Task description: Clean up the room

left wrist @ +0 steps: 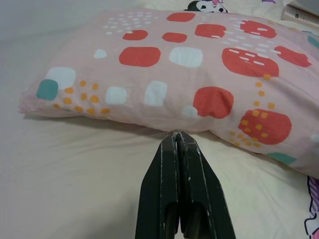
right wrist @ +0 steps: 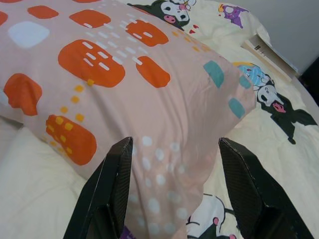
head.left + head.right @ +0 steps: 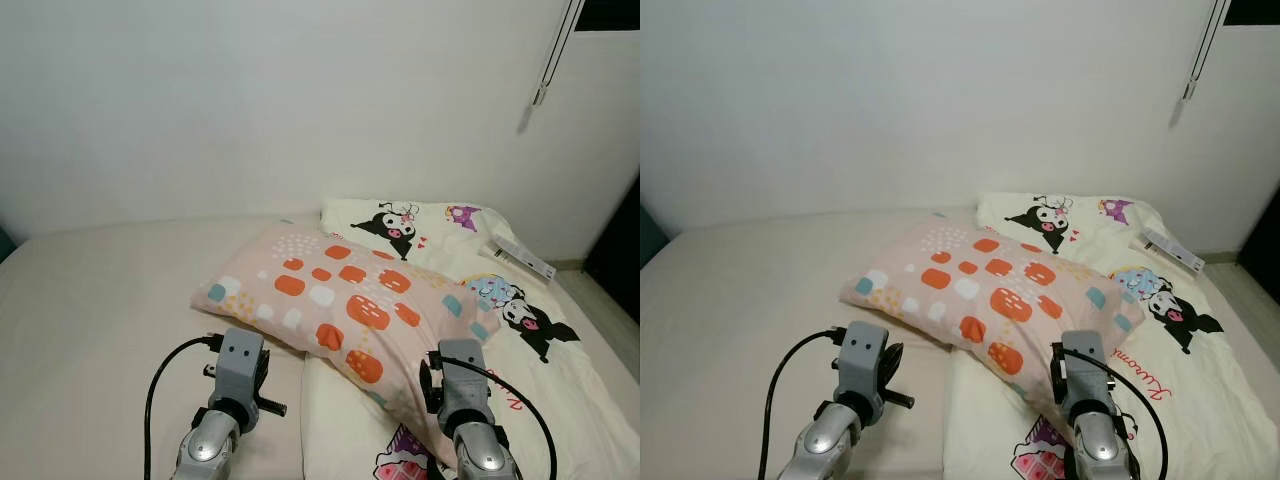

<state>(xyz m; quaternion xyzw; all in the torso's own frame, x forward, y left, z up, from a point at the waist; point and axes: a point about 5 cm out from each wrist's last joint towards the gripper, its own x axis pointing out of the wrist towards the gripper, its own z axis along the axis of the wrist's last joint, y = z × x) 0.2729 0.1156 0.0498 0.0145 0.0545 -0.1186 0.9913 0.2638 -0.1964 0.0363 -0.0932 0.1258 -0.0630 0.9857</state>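
**Both my grippers at the near edge of the pink pillow**

My left gripper (image 1: pixel 178 142) has its two black fingers pressed flat together, holding nothing, tips just short of the pink pillow's (image 3: pixel 345 295) near long edge, over the bare cream bed sheet (image 3: pixel 90 320). The pillow, patterned with orange, white and teal patches and small dots, lies directly ahead of both my grippers, stretching from in front of my left gripper across to my right.

My right gripper (image 2: pixel 174 154) has its fingers spread wide apart, one on each side of the pillow's near corner, which hangs down between them; I cannot tell whether either finger touches the fabric.

Beyond and to the right of my right gripper spreads a cream cartoon-print blanket (image 3: pixel 545 370) with black-and-white figures; some red script shows on it, too small to read. Farther out past my right gripper, near the wall, a long white box (image 3: pixel 523 257) lies on that blanket, its print unreadable.
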